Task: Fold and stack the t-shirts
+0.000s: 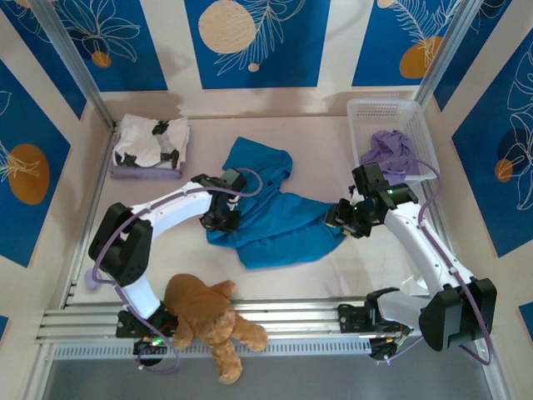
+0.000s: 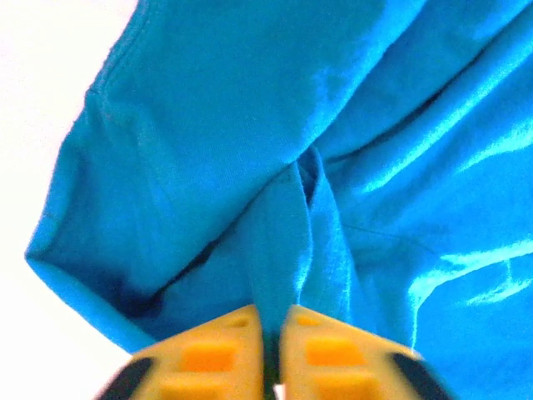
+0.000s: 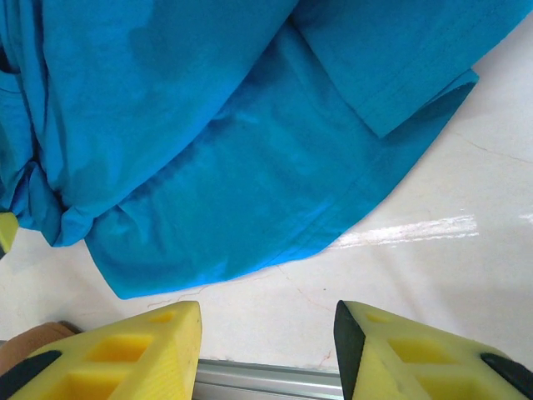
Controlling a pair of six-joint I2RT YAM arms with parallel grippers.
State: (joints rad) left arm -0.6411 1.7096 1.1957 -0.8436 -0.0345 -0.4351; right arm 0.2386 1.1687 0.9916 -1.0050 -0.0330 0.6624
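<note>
We find the teal-blue t-shirt [image 1: 271, 212] lying crumpled in the middle of the bench [image 1: 321, 137], between the two arms. One part is bunched toward the far side and the rest is spread toward the near right. The left gripper [image 1: 221, 218] is down on the shirt's left edge. In the left wrist view, its yellow fingers [image 2: 216, 354] are pressed together on a raised fold of the blue cloth, which runs up and away from between them. We take that as a firm pinch on the shirt.

The right gripper [image 1: 340, 218] sits at the shirt's right edge. From its wrist camera we see its fingers [image 3: 125, 354] standing apart with nothing between them, over bare bench just near of the shirt's hem. They do not touch the surface.

At the far left corner a white t-shirt with black blotches [image 1: 150, 140] lies folded on top of a pale lavender t-shirt [image 1: 143, 172], whose edge shows along the near side of the pile. At the far right stands a white basket [image 1: 366, 107] with another lavender shirt [image 1: 390, 152] heaped loosely inside it.

A brown teddy bear [image 1: 208, 321] lies sprawled across the metal rails [image 1: 300, 312] at the near left, just beside the left arm's base.
</note>
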